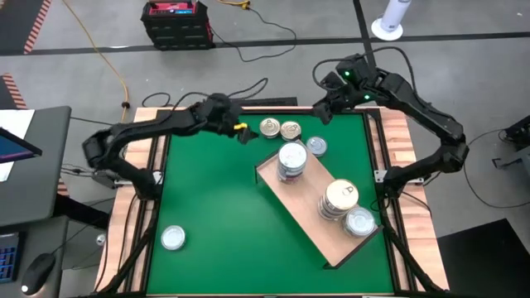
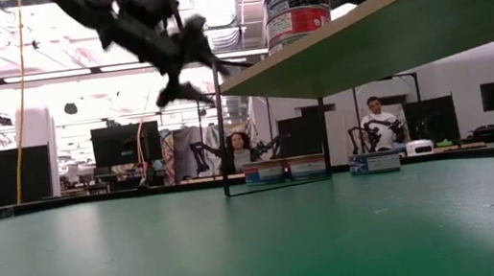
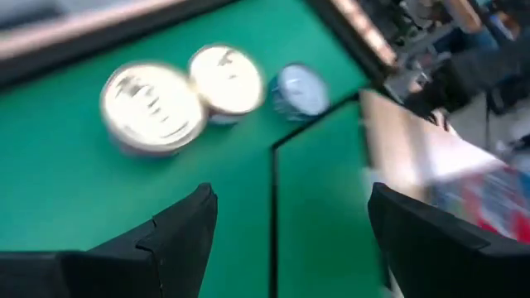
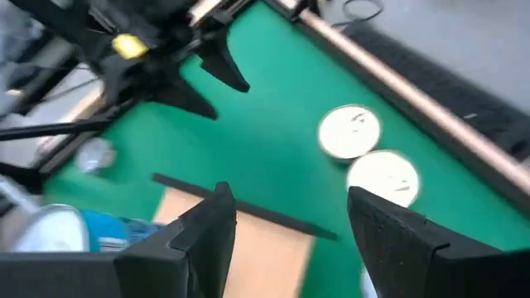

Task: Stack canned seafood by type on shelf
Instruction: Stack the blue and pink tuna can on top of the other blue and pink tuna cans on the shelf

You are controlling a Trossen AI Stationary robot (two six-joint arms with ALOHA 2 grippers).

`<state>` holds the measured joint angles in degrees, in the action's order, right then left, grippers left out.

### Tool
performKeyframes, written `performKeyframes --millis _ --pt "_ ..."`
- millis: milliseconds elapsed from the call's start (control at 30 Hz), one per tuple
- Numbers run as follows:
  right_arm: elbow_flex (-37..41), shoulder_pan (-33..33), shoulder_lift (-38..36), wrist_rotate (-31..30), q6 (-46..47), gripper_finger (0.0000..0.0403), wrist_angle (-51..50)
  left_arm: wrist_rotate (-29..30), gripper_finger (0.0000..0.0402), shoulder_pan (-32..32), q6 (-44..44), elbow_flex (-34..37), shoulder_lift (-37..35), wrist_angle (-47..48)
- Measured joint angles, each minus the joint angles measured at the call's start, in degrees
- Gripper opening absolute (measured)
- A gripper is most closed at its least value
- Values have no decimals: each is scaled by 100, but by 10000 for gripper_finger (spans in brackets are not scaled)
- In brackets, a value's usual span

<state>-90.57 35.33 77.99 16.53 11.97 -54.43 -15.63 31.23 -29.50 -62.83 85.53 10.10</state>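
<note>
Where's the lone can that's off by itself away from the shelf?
In the high view the lone can sits on the green mat near its front-left corner, on the left arm's side, far from the shelf and the other cans.

On green mat [image 1: 224, 215]: shelf [image 1: 310, 203] set diagonally, right of centre. On shelf: one tin stack [image 1: 291, 161] at far-left end, second stack [image 1: 339, 199] toward near-right end, single tin [image 1: 360, 222] just beside it. Behind shelf, near far edge: two tins [image 1: 280, 128] side by side, third tin [image 1: 316, 146] right of them. Lone tin [image 1: 173, 238] at near-left corner, well apart.
</note>
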Motion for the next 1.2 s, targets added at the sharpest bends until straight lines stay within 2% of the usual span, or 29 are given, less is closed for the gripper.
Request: performKeyframes --millis 133,267,467,567,733,867,1200 --pt "1 -119 -131 -24 -241 255 61 -377 302 414 -451 0 868 -416" --pt "1 -294 -117 -285 -240 255 58 -98 302 599 -812 -125 1554 -725" --pt "1 -466 -89 -744 -126 255 107 813 278 759 -465 -620 2044 -452" --pt "1 -466 -86 -880 94 255 256 897 255 822 -187 -912 2291 -348" --pt "1 -443 -87 -918 298 255 516 513 221 941 -108 -1322 2797 -294" --pt "1 -414 -87 -916 299 255 575 541 199 941 -25 -1540 2987 -49" --pt "1 -449 -87 -914 299 255 559 626 121 939 782 -1569 2969 538"
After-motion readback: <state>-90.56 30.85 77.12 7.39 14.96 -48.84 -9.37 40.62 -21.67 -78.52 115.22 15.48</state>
